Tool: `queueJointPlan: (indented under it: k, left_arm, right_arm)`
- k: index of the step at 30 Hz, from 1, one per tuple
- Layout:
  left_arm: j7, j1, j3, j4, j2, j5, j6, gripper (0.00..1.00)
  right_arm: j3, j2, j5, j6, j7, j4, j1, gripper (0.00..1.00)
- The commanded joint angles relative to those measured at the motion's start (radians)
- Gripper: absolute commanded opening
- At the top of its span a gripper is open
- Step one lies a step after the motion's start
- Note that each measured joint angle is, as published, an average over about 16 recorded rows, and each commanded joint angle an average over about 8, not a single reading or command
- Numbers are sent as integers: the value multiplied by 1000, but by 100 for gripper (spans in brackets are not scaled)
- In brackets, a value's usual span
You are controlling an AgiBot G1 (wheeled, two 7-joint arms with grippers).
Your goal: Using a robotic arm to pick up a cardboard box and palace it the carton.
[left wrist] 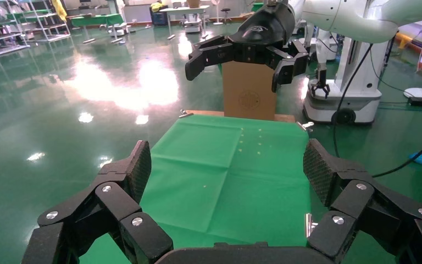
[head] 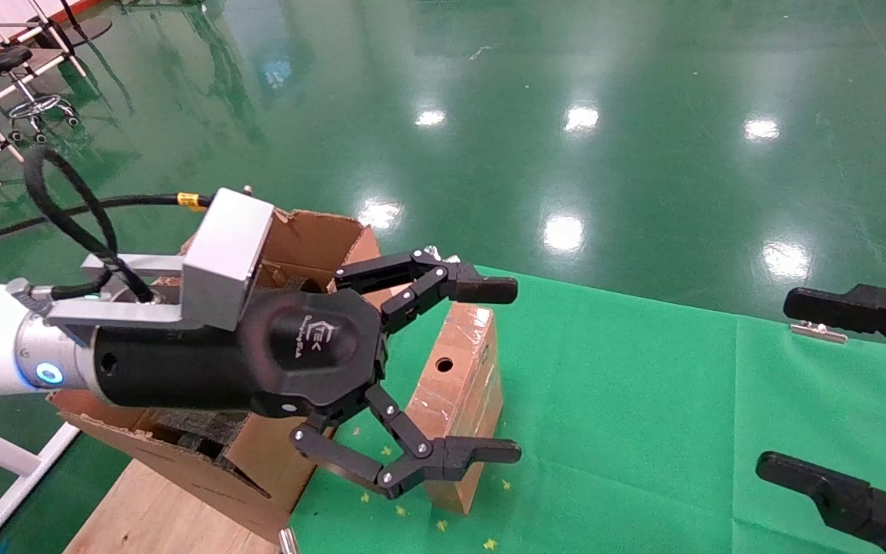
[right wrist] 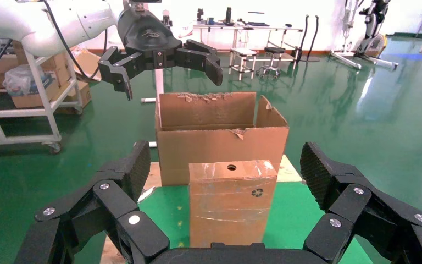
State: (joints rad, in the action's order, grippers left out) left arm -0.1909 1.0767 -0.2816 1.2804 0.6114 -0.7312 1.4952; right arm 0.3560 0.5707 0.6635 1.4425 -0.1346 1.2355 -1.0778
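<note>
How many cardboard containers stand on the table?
3: the cardboard box stands on the green cloth; the carton stands beside it at the table's left end; another carton stands at the right end.

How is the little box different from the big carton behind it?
The box is small and slim; the carton is much bigger. The box is closed and wrapped in shiny clear tape; the carton is open on top with ragged, torn flaps. The box has a round hole in its top; I see none on the carton. Both are brown cardboard, standing side by side.
</note>
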Motion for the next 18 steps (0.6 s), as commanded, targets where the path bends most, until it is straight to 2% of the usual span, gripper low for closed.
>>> queueJointPlan:
  k: [1,10,18]
  left_arm:
    - [0,0,0,0,0,0,0,100]
    - [0,0,0,0,0,0,0,100]
    - [0,0,0,0,0,0,0,100]
  right_arm:
    - [0,0,0,0,0,0,0,100]
    - [0,0,0,0,0,0,0,99]
    - [0,0,0,0,0,0,0,0]
